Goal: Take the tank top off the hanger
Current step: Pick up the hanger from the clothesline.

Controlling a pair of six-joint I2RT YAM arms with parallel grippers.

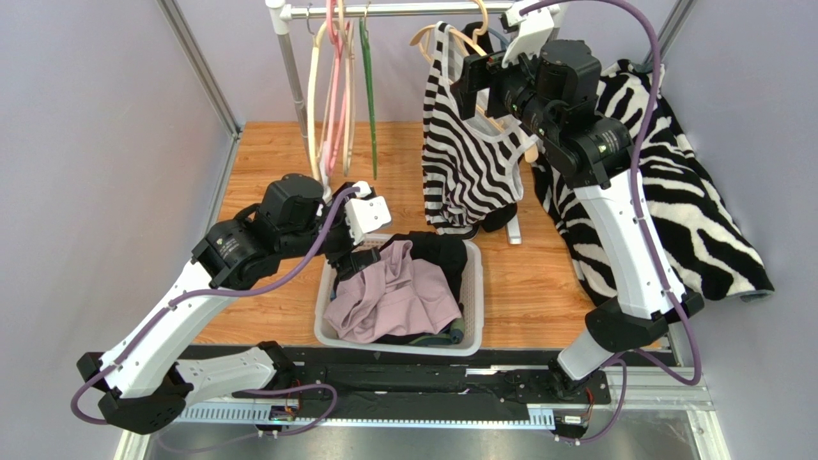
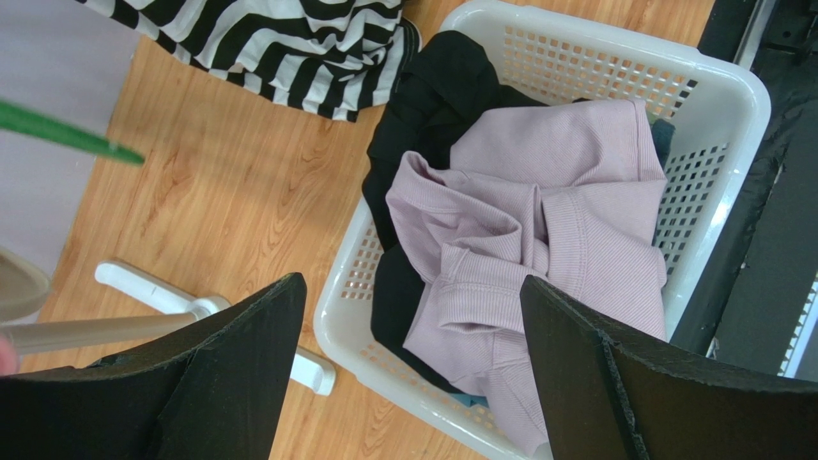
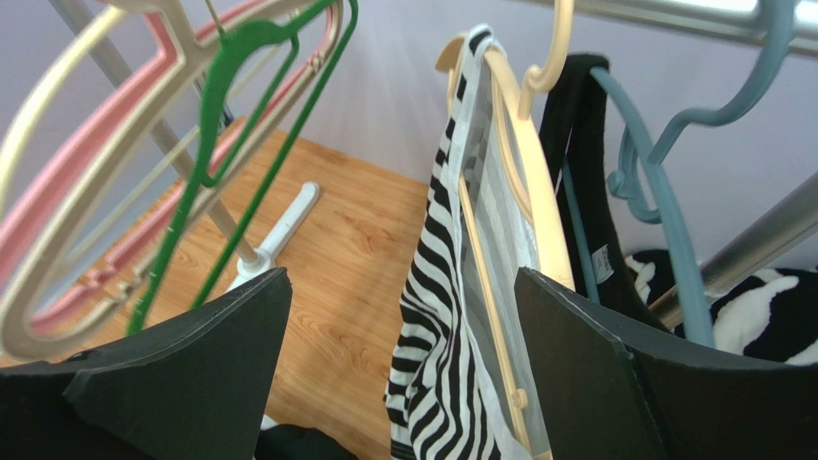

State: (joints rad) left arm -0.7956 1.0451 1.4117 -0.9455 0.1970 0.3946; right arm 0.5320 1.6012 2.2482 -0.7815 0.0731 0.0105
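Care: my right gripper (image 3: 401,278) hangs released up by the clothes rail, so I'd pinch only the tank top (image 3: 422,383) strap, clear of the hanger (image 3: 542,201).

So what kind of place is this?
Likely a lab mock-up of a laundry corner: clothes rail with spare hangers, striped tank top hung on it, laundry basket on a wooden table.

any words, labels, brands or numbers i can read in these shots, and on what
No text can be read in any view.
On the black garment beside the striped tank top, a white tag: print too small and blurred to read.
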